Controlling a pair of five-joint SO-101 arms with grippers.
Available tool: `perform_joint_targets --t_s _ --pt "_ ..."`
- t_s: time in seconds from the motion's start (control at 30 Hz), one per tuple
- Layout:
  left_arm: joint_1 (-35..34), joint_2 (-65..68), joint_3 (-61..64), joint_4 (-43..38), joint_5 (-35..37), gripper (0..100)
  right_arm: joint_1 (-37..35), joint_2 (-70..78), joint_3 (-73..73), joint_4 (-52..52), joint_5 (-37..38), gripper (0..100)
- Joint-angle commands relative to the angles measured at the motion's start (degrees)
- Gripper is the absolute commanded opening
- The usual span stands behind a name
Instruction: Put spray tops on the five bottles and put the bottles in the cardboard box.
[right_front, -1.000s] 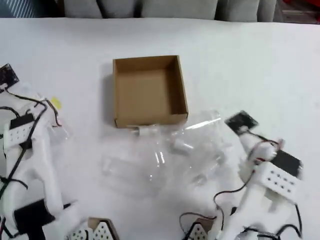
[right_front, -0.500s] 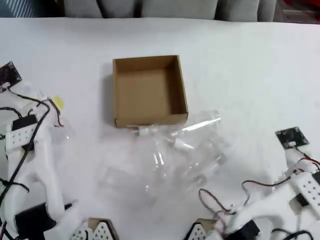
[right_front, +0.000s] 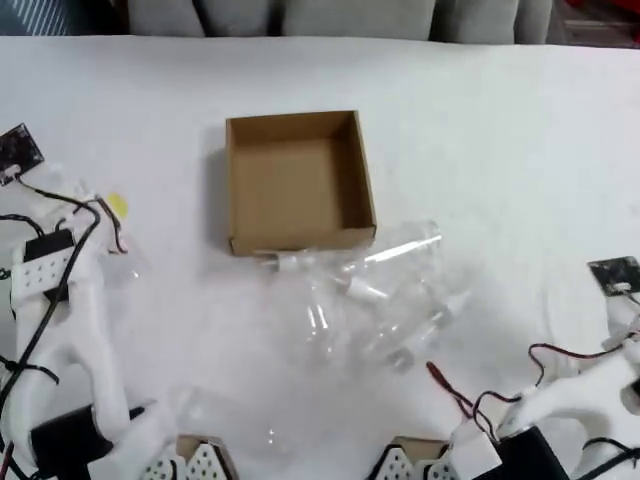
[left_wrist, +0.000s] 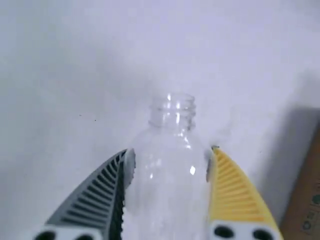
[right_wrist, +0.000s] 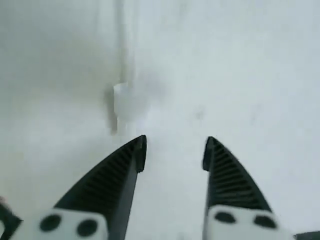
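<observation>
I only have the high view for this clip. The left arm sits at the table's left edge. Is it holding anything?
Observer: Yes. In the left wrist view the left hand has a clear bottle between its fingers, which touch both sides of it.
Operator: Is a spray top on it?
Observer: No, its threaded neck is bare.
Operator: And the right hand?
Observer: The right hand is open with nothing between its fingers. What looks like a white spray top lies on the table just ahead of it.
</observation>
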Motion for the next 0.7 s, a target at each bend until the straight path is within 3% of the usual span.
perform_joint_targets --t_s 0.0,0.2,0.4,0.5,0.67 --pt "0.8 -3.0 -0.4 -1.7 -0.6 3 2.4 -0.1 -6.2 9.5 0.1 0.6" --pt "1.7 -3.0 -0.4 -1.7 -0.7 3 4.1 -0.1 -6.9 18.9 0.1 1.9" --pt "1.7 -3.0 -0.4 -1.7 -3.1 3 3.0 -0.1 -1.3 18.9 0.0 1.6" --pt "1.7 -3.0 -0.4 -1.7 -3.1 3 1.3 -0.1 2.8 13.1 -1.0 1.6" --pt "1.7 -3.0 -0.4 -1.7 -3.3 3 0.7 0.5 8.5 -4.1 -11.7 1.6"
